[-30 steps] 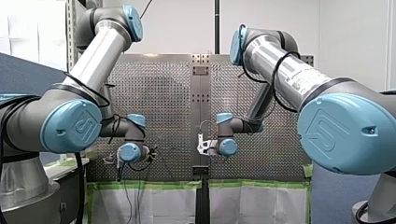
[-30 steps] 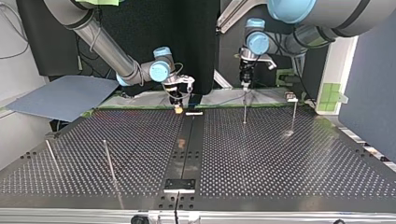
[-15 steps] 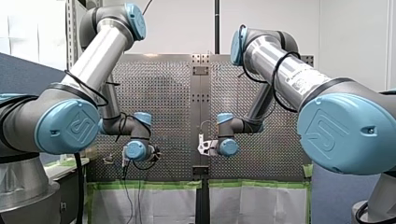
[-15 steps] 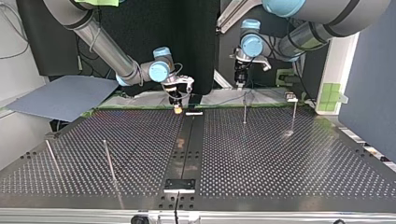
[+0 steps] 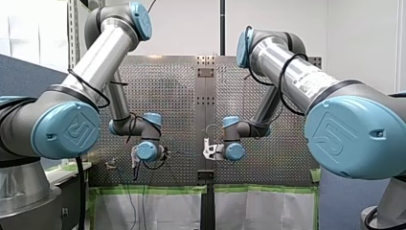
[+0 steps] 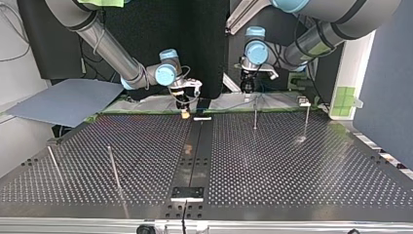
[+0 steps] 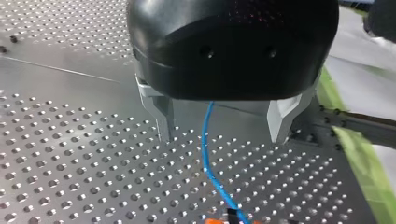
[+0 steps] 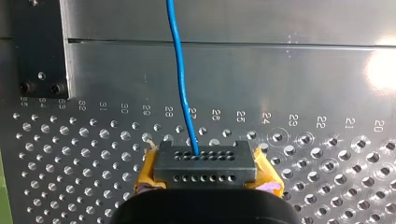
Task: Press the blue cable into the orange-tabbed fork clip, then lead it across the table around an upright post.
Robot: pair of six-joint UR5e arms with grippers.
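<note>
- Thin blue cable (image 7: pixel 208 154): in the left wrist view its long axis runs straight ahead from under my left hand (image 7: pixel 223 135), between the fingers, to the orange-tabbed fork clip (image 7: pixel 217 220) on the perforated metal counter (image 7: pixel 70 186). Whether it is seated in the fork cannot be told.
- State of my left hand: the metal fingers stand wide apart. The cable passes between them and touches neither, so nothing is held.
- Other end: my right hand (image 8: pixel 203 170) has its yellow pads (image 8: pixel 148 176) drawn in, and the cable leads out ahead from between them. It is judged to be clamped on the dark connector block at the cable's end.
- Judgement: my left hand is the nearer to the clip, and a grasp would close across the cable's axis.
</note>
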